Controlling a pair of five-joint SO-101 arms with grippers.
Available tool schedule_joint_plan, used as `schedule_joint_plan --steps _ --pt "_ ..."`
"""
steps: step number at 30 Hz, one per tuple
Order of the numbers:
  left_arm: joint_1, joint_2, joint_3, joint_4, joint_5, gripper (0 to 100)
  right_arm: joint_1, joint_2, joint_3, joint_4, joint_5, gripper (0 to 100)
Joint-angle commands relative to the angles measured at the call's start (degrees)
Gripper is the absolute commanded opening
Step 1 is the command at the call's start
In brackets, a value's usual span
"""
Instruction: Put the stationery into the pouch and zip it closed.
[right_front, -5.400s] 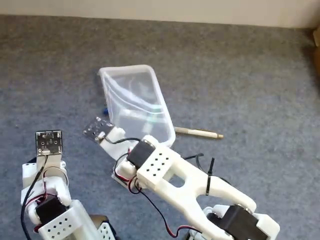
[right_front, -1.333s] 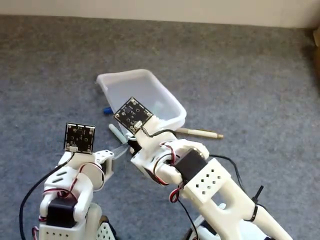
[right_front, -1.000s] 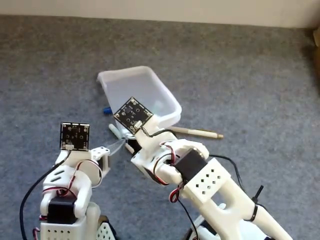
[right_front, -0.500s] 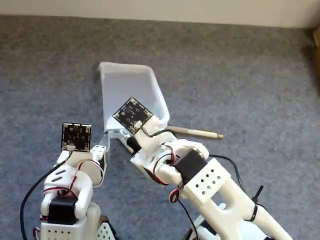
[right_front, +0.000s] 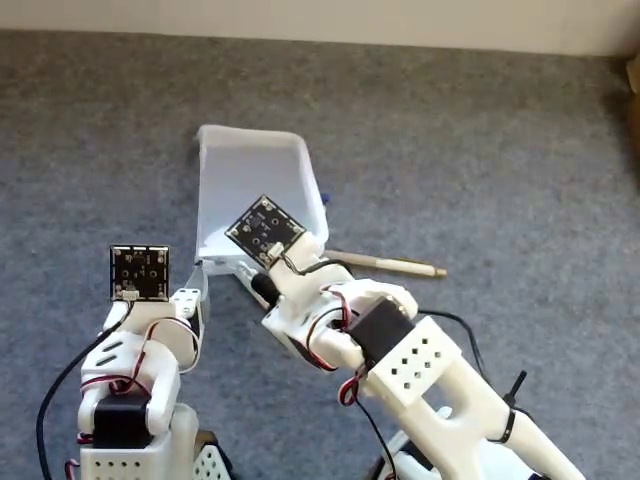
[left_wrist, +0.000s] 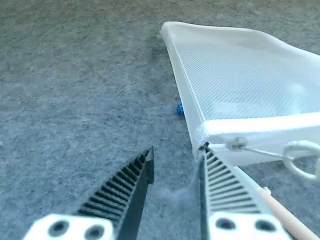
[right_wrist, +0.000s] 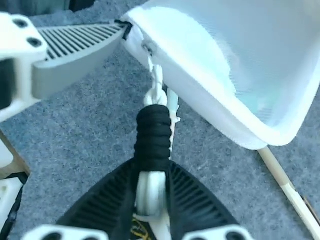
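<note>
The right gripper (right_wrist: 152, 167) is closed on the zipper pull (right_wrist: 154, 132), a short piece wrapped in black cord with a pale ring at its end, which is pinched between the two black fingers. From the pull a thin white link is led up to the near edge of the pouch (right_wrist: 240, 60), a white, see-through mesh bag. Its near end seems to be raised a little off the carpet, while its far end is rested on the carpet. The left gripper (left_wrist: 175, 167) is held open just beside that same edge: a clear gap is seen between its ribbed fingers, and the tip of one finger (left_wrist: 206, 160) is set against the pouch's near corner, close to the zipper slider. In the high view the pouch (right_front: 255, 180) is stretched away from both grippers toward the far side of the table. Pale shapes are seen faintly through the mesh, too blurred to be named. A wooden pencil (right_front: 392, 264) is laid on the carpet outside the pouch, near its near end, on the right arm's side. A small blue piece (right_front: 325, 198) is found on the carpet just beside one long side of the pouch. Everything is rested on a grey carpet (right_front: 480, 130) that covers the table.
</note>
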Motion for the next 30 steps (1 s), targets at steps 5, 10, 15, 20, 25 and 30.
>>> schedule_joint_plan --steps 5,10,15,20,25,30 --pt "-1.9 -0.4 -0.5 -1.5 0.3 14 6.7 -2.2 -0.7 2.2 -0.2 0.5" --pt "-1.9 -0.4 -0.2 -1.5 0.3 14 9.9 -2.2 -0.9 2.1 -0.1 0.5" --pt "-1.9 -0.4 -0.1 -1.3 0.2 14 12.5 -2.2 -2.9 2.3 -0.1 0.5" --pt "-1.9 -0.4 -0.1 -1.3 0.2 14 17.6 -2.2 -4.5 2.4 -0.4 0.5" --pt "-1.9 -0.4 -0.1 -1.4 0.2 14 21.4 -2.2 -5.6 2.4 -0.5 0.5" --pt "-1.9 -0.4 -0.1 -1.4 0.2 14 24.9 -2.2 -6.8 2.1 -0.5 0.5"
